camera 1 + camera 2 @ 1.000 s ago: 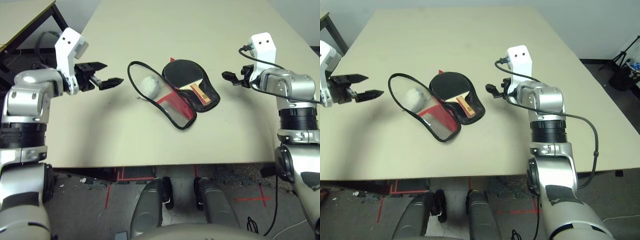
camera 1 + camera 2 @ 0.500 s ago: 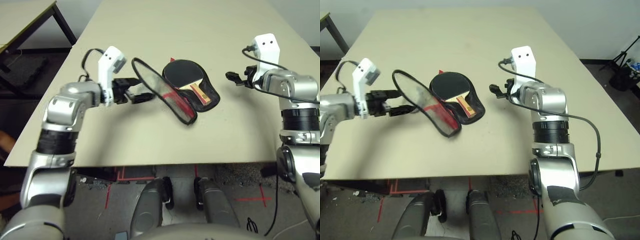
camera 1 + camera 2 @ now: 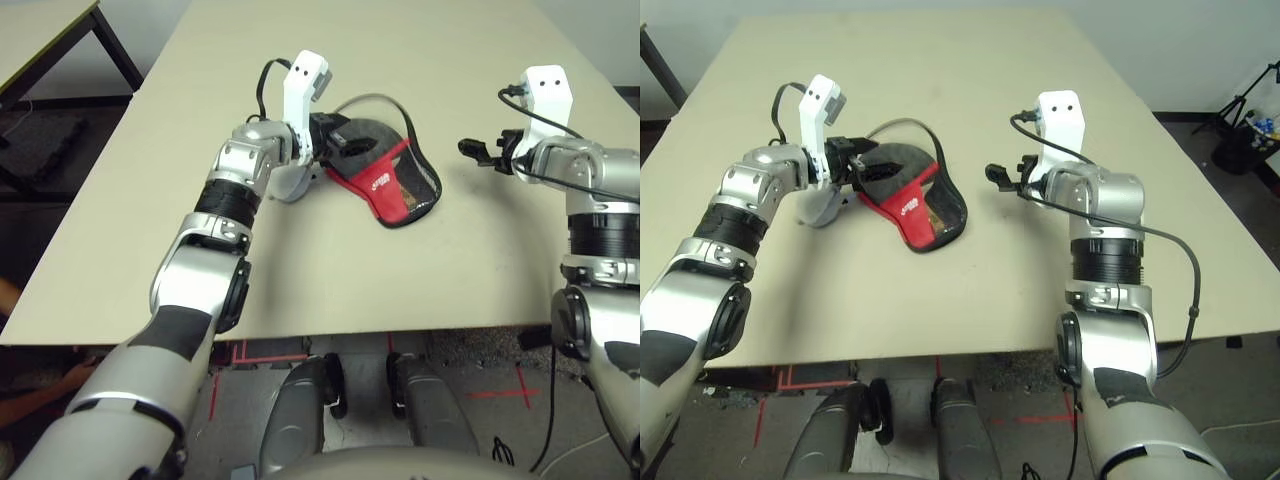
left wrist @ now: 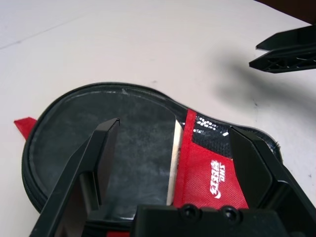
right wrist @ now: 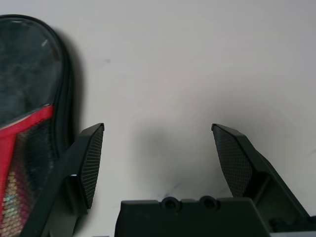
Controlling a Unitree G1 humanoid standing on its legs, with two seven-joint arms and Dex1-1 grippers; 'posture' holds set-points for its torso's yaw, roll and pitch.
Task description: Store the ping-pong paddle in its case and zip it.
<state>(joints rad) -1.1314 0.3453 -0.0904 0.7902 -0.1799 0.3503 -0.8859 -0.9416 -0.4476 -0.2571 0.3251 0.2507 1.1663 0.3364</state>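
The case [image 3: 392, 185] lies mid-table with its red logo flap folded over the lower half. Inside it, the ping-pong paddle [image 4: 133, 148] shows its black face and a strip of pale edge; the handle is hidden under the flap. My left gripper [image 3: 340, 140] hovers open over the round end of the case, its fingers [image 4: 106, 143] straddling the flap's edge. The whitish rounded object sits beside the case under my left wrist. To the right of the case, my right gripper [image 3: 470, 150] stands open over bare table, holding nothing.
The beige table [image 3: 300, 260] has free room in front of and behind the case. Its front edge runs well below the case. A second table [image 3: 40, 30] stands off to the far left.
My left arm has swung right, from the table's left side to the case. The flap, spread open to the left before, now lies folded over the paddle. The right gripper stays in place.
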